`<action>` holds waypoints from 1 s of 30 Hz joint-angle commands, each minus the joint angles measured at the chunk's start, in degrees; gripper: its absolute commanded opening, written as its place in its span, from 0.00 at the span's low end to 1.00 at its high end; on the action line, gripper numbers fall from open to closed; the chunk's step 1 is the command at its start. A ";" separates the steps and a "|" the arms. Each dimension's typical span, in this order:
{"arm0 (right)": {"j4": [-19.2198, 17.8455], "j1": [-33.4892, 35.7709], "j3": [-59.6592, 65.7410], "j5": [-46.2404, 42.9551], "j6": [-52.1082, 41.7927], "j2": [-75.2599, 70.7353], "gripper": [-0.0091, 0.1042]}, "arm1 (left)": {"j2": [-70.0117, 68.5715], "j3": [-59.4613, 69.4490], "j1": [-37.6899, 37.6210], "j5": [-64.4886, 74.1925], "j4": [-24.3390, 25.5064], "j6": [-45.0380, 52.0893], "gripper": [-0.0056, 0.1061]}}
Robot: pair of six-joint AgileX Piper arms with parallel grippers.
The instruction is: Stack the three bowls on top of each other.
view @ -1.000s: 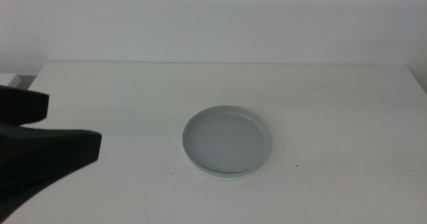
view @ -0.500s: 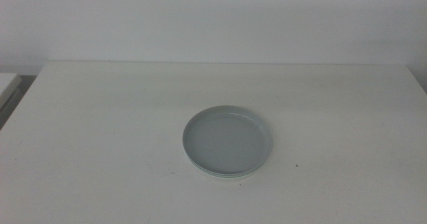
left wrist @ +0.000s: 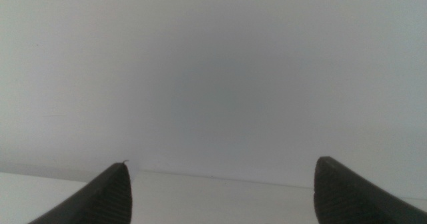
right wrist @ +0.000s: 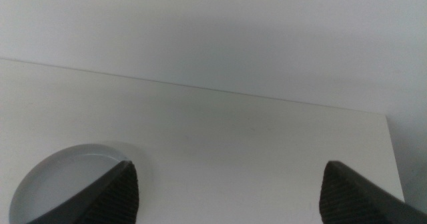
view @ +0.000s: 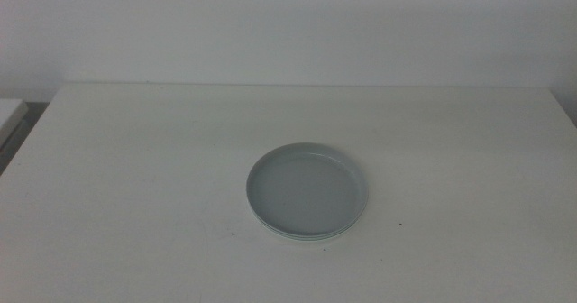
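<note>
While both end effectors are waiting with jaws apart, clear of it, the grey bowl is sitting atop the stack, seemingly finished.

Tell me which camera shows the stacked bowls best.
The middle view: the whole stack sits unobstructed mid-table, grey bowl on top. The right wrist view catches only part of it beside an end effector jaw; the left wrist view shows none of it.
</note>
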 commanded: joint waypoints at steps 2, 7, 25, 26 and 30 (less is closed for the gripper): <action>-0.63 -0.25 0.32 -0.26 -0.07 -0.14 0.90 | -1.20 1.26 0.19 -0.69 0.27 -0.27 0.89; -2.44 -0.25 6.05 -12.51 -0.07 -3.98 0.90 | -6.99 8.53 -0.13 -1.80 0.27 -0.27 0.89; 3.29 -12.13 62.10 -24.31 -0.07 -50.77 0.90 | -30.09 39.11 -0.13 -3.17 -0.88 -0.08 0.89; 3.74 -12.96 62.55 -24.68 -0.07 -50.77 0.90 | -30.09 39.62 -0.13 -3.75 -0.88 -0.08 0.89; 4.13 -14.78 62.55 -27.34 -0.05 -50.77 0.90 | -30.09 42.40 -0.13 -7.10 -0.88 -0.08 0.89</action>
